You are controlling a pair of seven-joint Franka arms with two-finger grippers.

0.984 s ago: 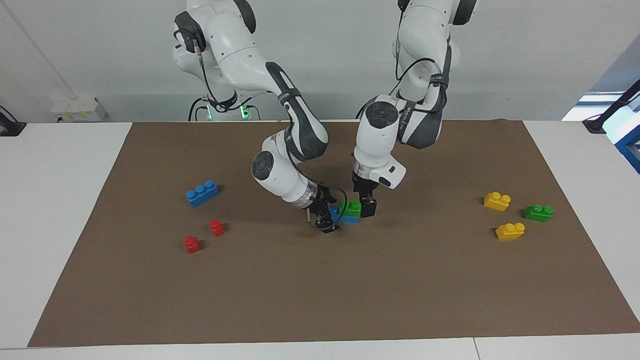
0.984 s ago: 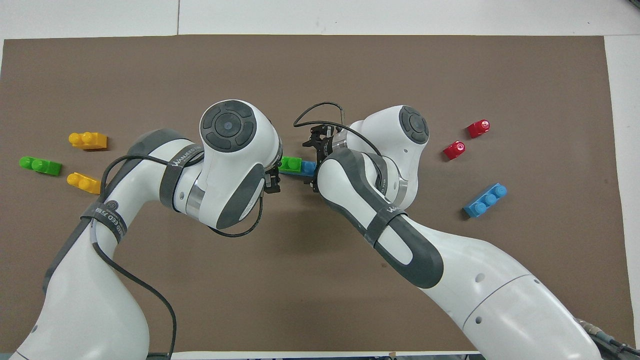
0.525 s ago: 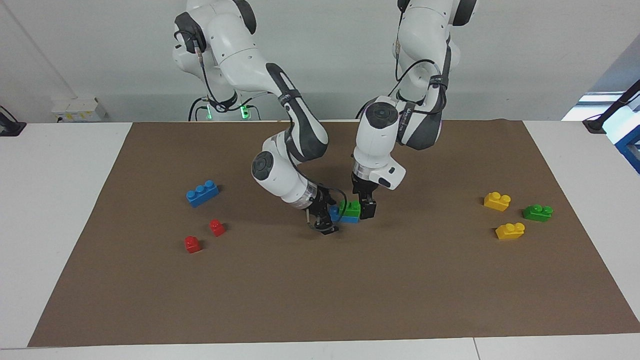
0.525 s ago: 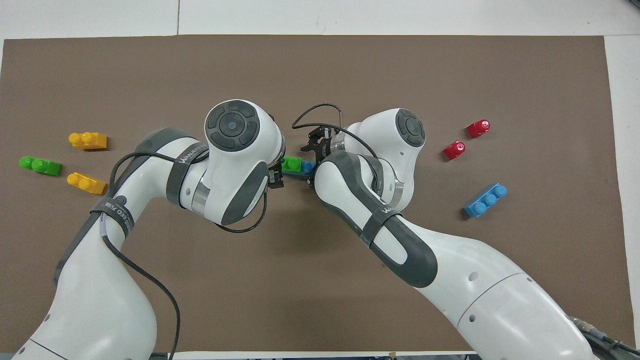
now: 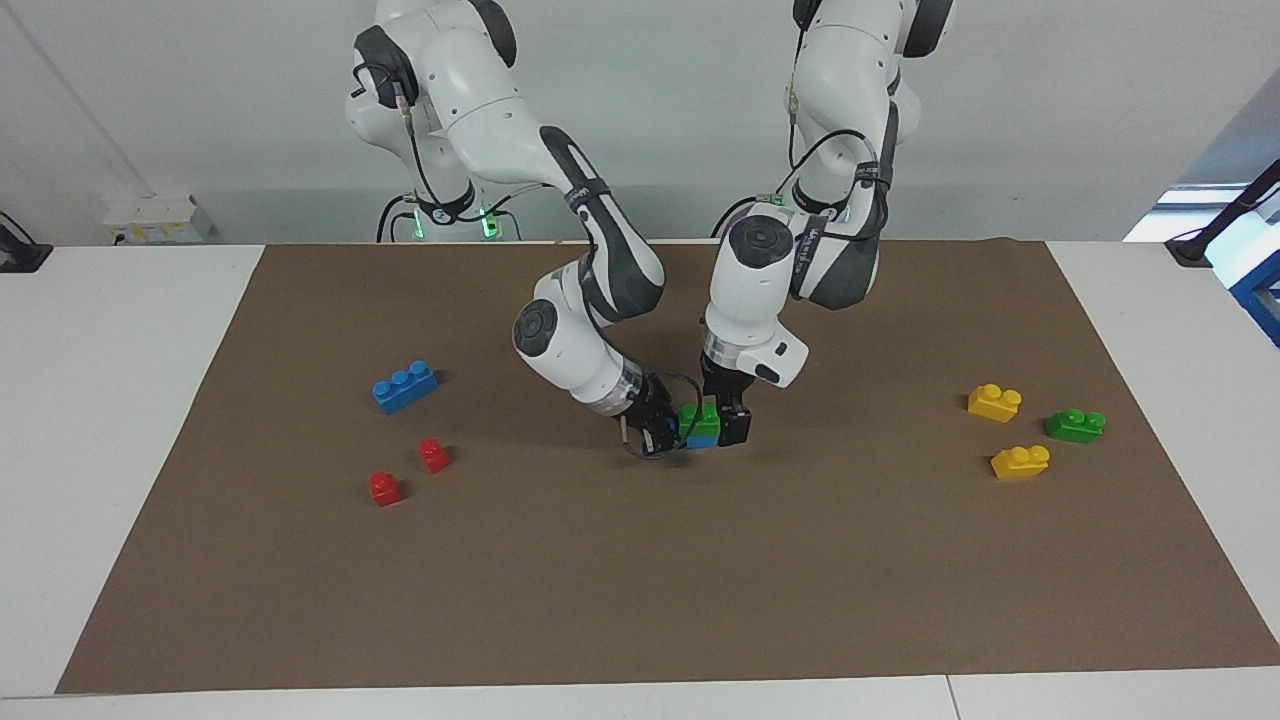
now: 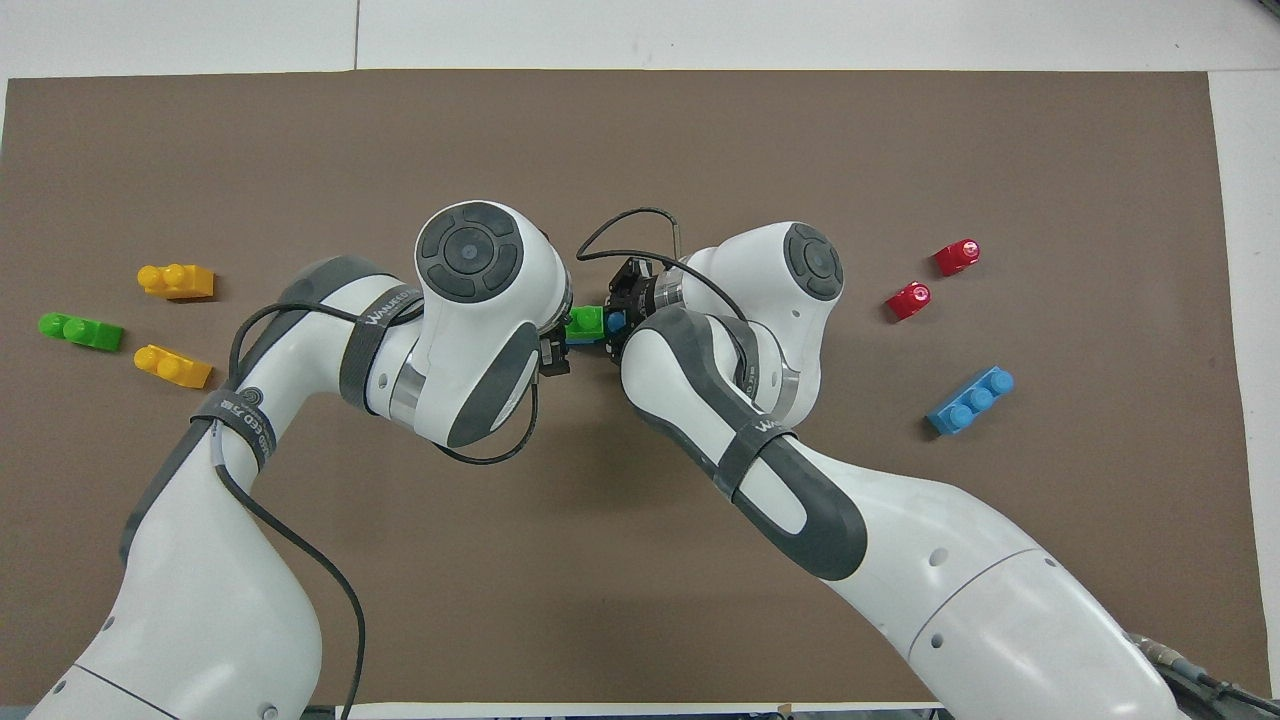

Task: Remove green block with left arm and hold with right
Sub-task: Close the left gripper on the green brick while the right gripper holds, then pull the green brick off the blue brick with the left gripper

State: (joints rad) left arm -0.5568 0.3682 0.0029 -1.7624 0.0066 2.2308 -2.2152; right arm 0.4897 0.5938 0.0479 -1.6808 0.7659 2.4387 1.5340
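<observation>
- At mat centre, between the two wrists: right gripper (image 5: 662,432) is clamped on the blue brick (image 5: 705,440), low on the stack, from the right arm's end.
- Green block (image 5: 699,420) sits stacked on that blue brick; its long axis appears to run across the table, arm end to arm end.
- Left gripper (image 5: 728,420) comes down from above at the block's other end, fingers spread wide, not yet gripping.
- Judgement: left closes on green and pulls up while right holds the base.
- Outward: darker green brick (image 5: 1076,425), yellow bricks (image 5: 995,402), red bricks (image 5: 433,455), long blue brick (image 5: 404,386), all well apart.

Robotics lab, two white arms (image 5: 600,250), brown mat (image 5: 640,560) on white table (image 5: 110,400)
</observation>
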